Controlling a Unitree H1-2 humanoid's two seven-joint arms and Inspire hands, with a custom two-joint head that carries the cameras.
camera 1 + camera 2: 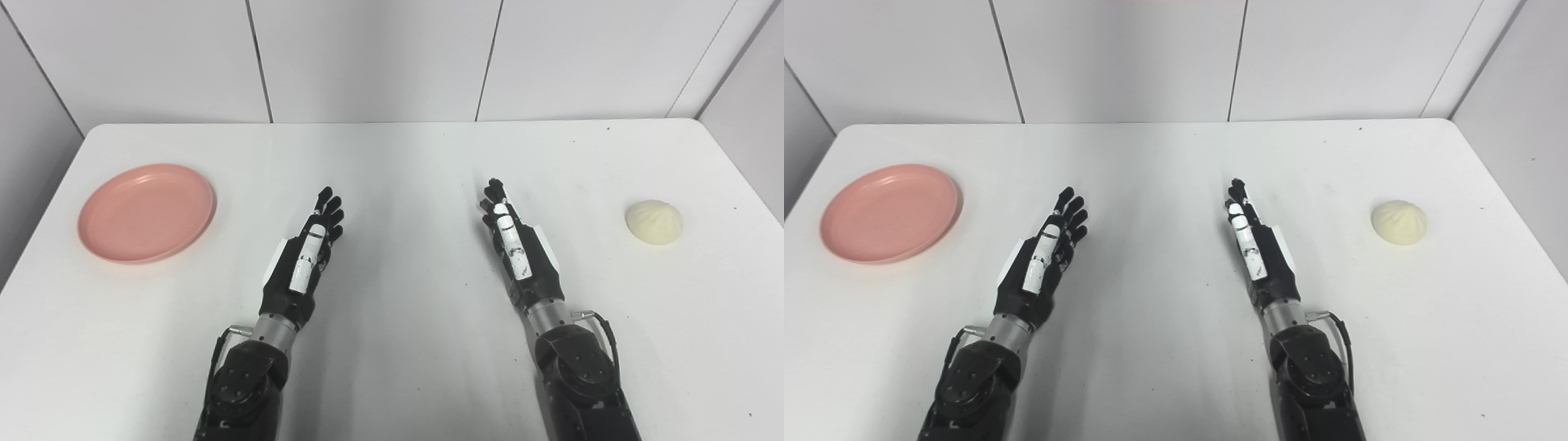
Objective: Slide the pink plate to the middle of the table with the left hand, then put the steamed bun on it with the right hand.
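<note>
Left eye view: pink plate (147,213) flat, steamed bun (654,222) dome-up.

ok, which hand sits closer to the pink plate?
The left hand; the pink plate lies at the table's left, while the right hand is nearer the steamed bun.

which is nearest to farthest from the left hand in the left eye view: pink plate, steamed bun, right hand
1. Pink plate: on the table to the left of the left hand, apart from it.
2. Right hand: to the right, across the bare middle of the table, somewhat farther than the plate.
3. Steamed bun: far right, beyond the right hand.
</note>
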